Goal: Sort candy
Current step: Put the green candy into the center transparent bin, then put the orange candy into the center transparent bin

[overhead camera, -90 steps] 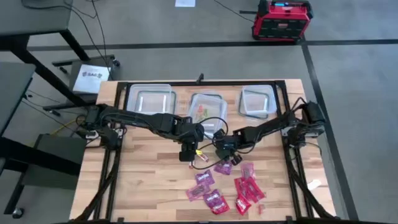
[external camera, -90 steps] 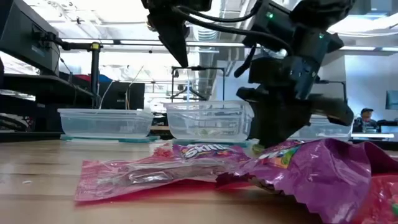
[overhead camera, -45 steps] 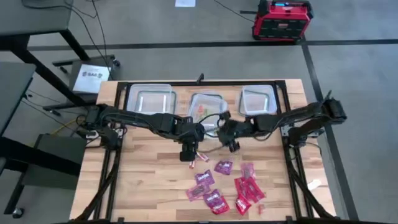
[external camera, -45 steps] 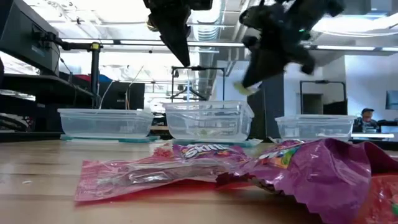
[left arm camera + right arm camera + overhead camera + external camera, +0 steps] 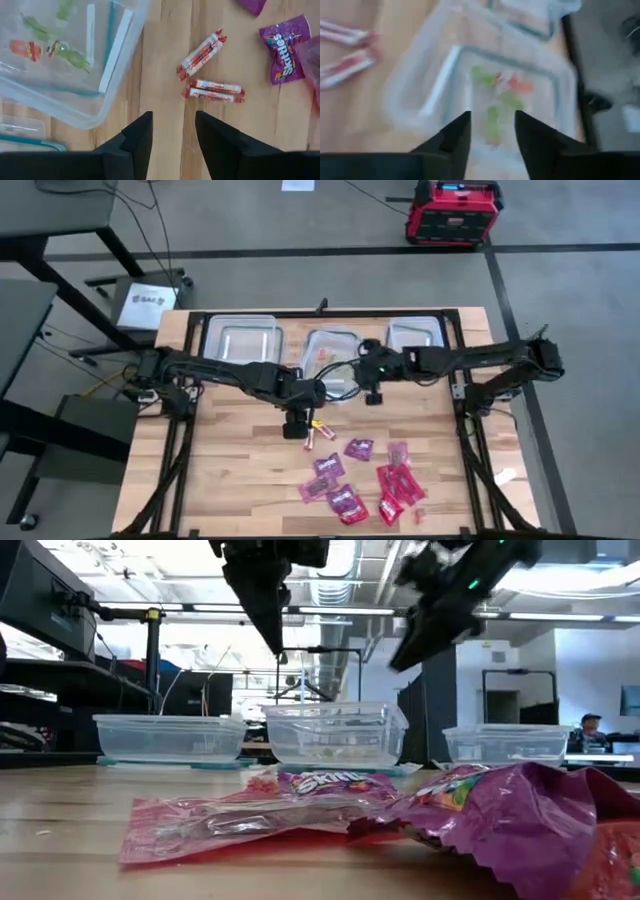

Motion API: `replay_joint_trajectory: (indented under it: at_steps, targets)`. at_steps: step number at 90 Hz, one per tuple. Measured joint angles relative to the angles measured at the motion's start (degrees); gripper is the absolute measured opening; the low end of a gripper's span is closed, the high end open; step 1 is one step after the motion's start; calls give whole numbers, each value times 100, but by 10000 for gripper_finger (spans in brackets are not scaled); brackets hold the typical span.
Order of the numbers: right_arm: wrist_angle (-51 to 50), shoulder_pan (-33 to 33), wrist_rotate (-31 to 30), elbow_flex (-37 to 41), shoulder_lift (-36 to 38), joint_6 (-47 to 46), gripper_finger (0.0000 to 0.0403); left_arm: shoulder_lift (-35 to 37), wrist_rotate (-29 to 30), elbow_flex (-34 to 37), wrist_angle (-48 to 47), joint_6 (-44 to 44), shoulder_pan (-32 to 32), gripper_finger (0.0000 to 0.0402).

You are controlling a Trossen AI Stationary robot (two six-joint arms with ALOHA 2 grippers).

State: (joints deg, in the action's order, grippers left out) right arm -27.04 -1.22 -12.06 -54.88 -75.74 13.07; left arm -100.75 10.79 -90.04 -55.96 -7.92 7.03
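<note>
Candy packets [image 5: 365, 480], red and pink, were spread flat across the near right part of the desk [image 5: 230, 470]. Three slim wrapped sticks [image 5: 214, 90] lay just beyond them, one tilted diagonally, beside the middle container [image 5: 333, 360], where a few small sweets [image 5: 70, 55] were seen. The left gripper [image 5: 172, 132] was held over the sticks, parted and empty. The right gripper [image 5: 491, 131] was poised above the middle container, likewise parted and empty.

Three clear containers [image 5: 242, 340], two arms, three tan rolled candies [image 5: 214, 91], roughly nine red and pink packets [image 5: 358, 448]
</note>
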Motion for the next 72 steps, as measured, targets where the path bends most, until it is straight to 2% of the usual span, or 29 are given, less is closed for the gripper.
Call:
replay_joint_trajectory:
  at_steps: [8,15,22,32,43,57,72]
  targets:
    - [-773,563,222,-4,455,-813,187,-2,86,0,13,67,2,133]
    - [-1198,1154,821,-4,850,-1744,197,-2,127,0,27,74,2,133]
    - [-1333,1869,1254,-6,1068,-2588,200,-2,168,0,30,72,2,133]
    - [-1272,2940,1330,65,1080,-3060,196,-2,175,0,95,71,2,133]
    - [-1278,3781,1095,184,685,-3405,186,-7,185,0,245,74,1,133]
    - [-1170,4439,912,195,-85,-3411,170,-7,194,2,309,74,0,133]
    - [-103,4915,936,195,-963,-3228,156,-7,192,0,314,74,0,133]
